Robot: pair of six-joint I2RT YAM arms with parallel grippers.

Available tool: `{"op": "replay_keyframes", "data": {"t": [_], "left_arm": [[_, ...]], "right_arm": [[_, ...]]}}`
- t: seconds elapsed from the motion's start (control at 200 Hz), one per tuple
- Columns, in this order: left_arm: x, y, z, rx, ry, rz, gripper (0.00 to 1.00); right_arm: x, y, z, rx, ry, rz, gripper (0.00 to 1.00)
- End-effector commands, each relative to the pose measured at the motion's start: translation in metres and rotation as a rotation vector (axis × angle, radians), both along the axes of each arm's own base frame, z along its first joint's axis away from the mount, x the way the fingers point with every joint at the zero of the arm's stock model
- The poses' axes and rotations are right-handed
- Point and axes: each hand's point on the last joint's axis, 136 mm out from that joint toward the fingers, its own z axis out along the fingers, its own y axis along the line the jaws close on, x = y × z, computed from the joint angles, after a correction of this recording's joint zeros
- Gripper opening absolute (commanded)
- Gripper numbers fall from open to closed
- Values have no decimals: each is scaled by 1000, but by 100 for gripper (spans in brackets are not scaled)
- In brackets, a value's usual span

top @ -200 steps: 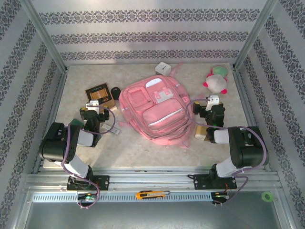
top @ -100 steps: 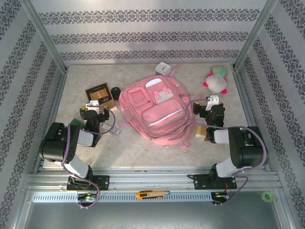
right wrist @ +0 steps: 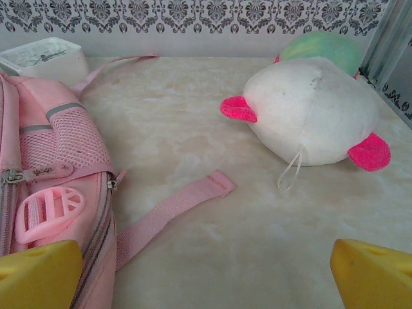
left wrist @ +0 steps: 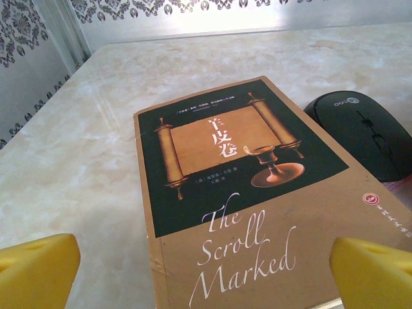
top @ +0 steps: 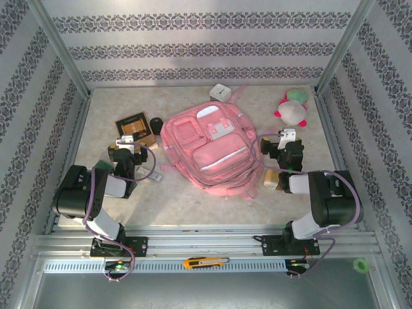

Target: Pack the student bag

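The student bag (top: 209, 151), a large pink backpack, lies flat mid-table with its zipped front pockets up; its side and a loose strap (right wrist: 174, 209) show in the right wrist view. My left gripper (top: 127, 140) is open just left of the bag. Its yellow fingertips (left wrist: 38, 269) stand wide on either side of the near end of a brown book (left wrist: 244, 193) without touching it. My right gripper (top: 288, 138) is open at the bag's right side, with bare table between its fingertips (right wrist: 373, 273).
A black mouse (left wrist: 364, 132) lies right of the book. A white-and-pink plush toy (right wrist: 312, 116) sits at the back right, and a white box (top: 221, 92) behind the bag. A tan object (top: 270, 178) rests by the right arm. A box cutter (top: 205, 262) lies on the front rail.
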Motion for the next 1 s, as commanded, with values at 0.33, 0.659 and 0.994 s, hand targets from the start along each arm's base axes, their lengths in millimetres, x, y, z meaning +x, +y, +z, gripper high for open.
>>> {"op": "replay_keyframes", "data": {"t": [0.33,0.659,0.994], "left_arm": [[6,-4,11,-11,-34,-9,99],[6,-4,11,-10,-34,-10,99],[-10,-14,69,-78,17,3,99]], "right_arm": [[0,6,3,0,-15,27,98],[1,3,3,21,-13,28,98],[-38,13,67,235,287,-40,98]]}}
